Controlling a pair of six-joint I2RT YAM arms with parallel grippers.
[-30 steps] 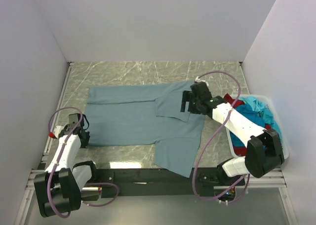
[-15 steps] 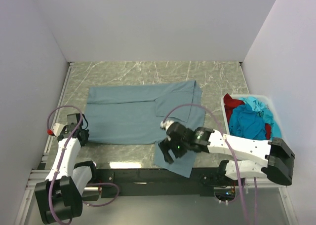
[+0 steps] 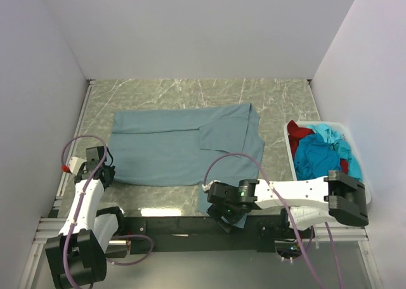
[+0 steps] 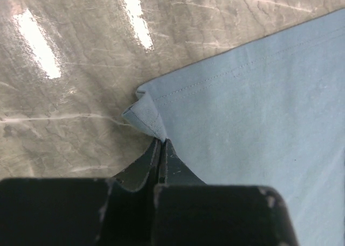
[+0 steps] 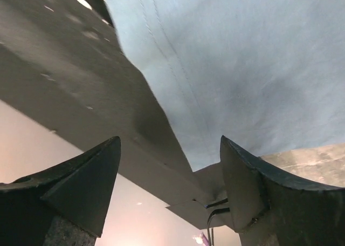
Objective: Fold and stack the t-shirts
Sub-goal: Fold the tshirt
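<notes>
A pale left wall is seen closing off the workspace, and beside it the left end effector is held low over the near left part of the counter, a glossy grey-green marbled surface with white veins on which bright streaks of light are reflected in the left wrist view. The left end effector is clamped on the near left corner of the grey-blue t-shirt, and a small fold of hem is raised between its closed fingers. The grey-blue t-shirt is spread flat across the middle of the counter, with its near right part draped over the counter's front edge onto the black rail. A plain back wall is seen behind the counter. Over that draped part the right end effector is positioned; in the right wrist view the right end effector is spread wide with nothing between its fingers, and the grey-blue t-shirt is seen beyond them. Further right, a white bin is set at the counter's right side, against the right wall, and a turquoise t-shirt and a dark red t-shirt are heaped crumpled inside it.
</notes>
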